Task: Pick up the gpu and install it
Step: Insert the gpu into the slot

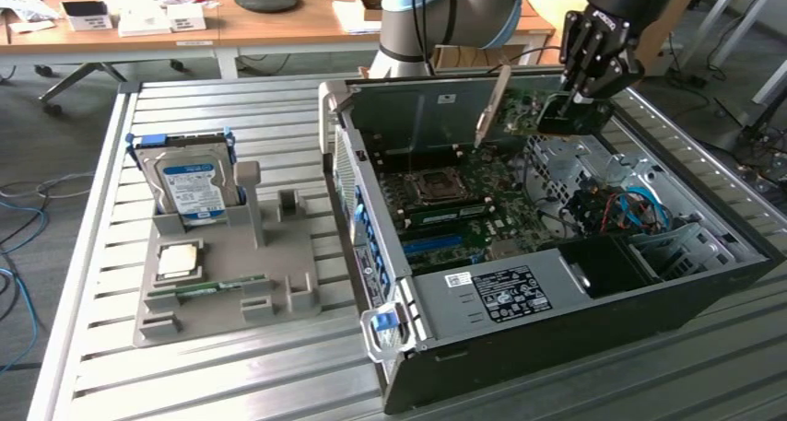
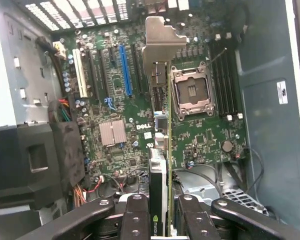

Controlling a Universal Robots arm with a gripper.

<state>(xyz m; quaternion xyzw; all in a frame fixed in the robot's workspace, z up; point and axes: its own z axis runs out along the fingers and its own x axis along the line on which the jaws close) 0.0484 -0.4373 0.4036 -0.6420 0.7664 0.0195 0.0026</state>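
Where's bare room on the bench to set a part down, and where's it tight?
Free: slatted table between the grey tray and its edge at the exterior view's bottom; also the strip between tray and case. Crowded: the tray itself, and inside the case, where the pincer holds the gpu.

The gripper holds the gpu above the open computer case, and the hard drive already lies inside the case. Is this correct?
Not quite. The gripper holds the gpu above the open computer case, but the hard drive stands upright in the gray holder outside the case, as the exterior view shows.
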